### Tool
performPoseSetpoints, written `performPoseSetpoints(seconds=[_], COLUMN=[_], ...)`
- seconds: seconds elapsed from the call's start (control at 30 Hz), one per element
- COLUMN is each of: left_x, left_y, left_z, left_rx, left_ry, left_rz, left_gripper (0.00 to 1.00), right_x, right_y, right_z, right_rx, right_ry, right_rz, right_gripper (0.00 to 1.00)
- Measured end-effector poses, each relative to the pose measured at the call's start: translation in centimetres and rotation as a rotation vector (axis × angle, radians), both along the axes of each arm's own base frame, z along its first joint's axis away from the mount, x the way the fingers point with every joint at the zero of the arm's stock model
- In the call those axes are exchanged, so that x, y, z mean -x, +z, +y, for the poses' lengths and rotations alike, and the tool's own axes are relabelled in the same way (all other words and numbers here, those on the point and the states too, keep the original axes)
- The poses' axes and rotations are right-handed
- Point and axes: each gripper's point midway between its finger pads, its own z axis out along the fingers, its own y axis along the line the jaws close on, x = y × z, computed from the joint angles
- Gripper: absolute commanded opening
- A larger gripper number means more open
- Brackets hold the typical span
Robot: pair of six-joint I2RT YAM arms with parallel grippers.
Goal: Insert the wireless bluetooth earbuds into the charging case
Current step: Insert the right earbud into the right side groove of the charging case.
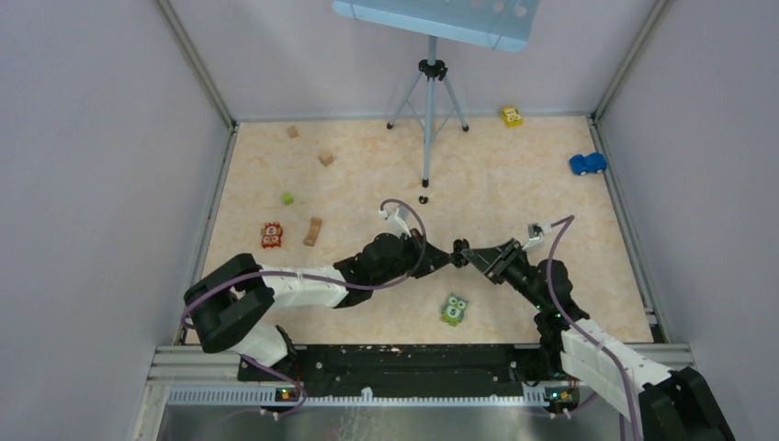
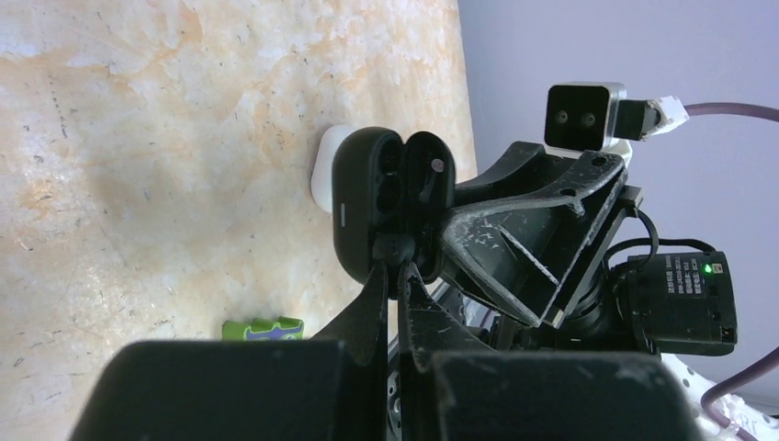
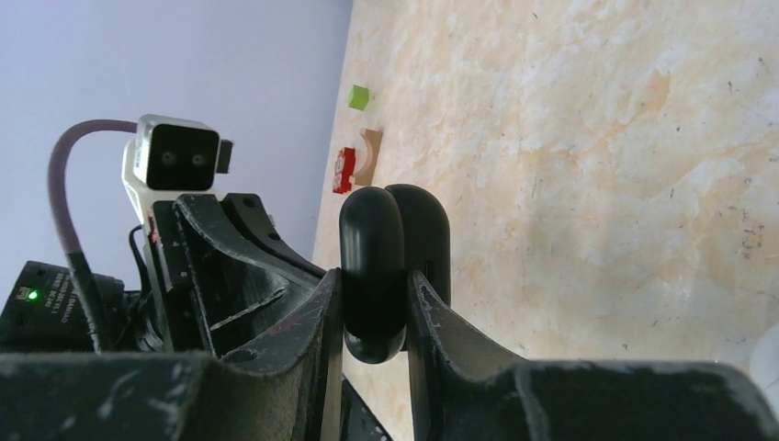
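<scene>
My right pincer (image 3: 375,292) grips the open black charging case (image 2: 367,197) across its shell, and my left pincer (image 2: 395,271) is closed on a small black earbud (image 2: 395,246) at the case's mouth; judgement: line the bud square over a vacant well and press lightly, case held steady.

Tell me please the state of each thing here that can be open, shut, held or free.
black charging case: open, lid ajar, held in the air.
right gripper: shut on the black charging case.
left gripper: shut, seemingly on a black earbud at the case's mouth.
white case: mostly hidden behind it; open or shut, cannot tell.
</scene>
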Motion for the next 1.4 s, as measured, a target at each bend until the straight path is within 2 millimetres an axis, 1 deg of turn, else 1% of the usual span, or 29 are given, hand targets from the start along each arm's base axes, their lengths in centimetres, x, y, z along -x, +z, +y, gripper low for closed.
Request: performPoseSetpoints(seconds=[0.23,0.4,0.53,0.7,1.4], left_x=[0.1,0.1,0.1,0.0,-0.2], left_y=[0.0,0.0,-0.1,0.3,0.3], left_z=[0.0,0.0,0.2,0.3,0.2], left_rx=[0.001,0.001,-0.002,0.004,-0.030], left_ry=[-0.006,-0.006,0.002,0.010,-0.001], left_rz=[0.000,0.000,-0.001,-0.013,-0.045], left_gripper=[0.00,0.00,0.00,0.00,0.00], right_x=[0.0,0.1,0.0,0.1,0.1], right_y=[-0.7,0.0,0.5,1.0,1.1], right_z=[0.8,1.2,1.0,1.0,1.0], right_rx=[0.006,-0.011,-0.019,-0.027,-0.028], right_ry=[0.025,0.029,0.016,0.012,0.013], right_rz=[0.019,-0.006,-0.022,-0.037,-0.040], right_gripper=[0.07,0.07,0.07,0.07,0.07])
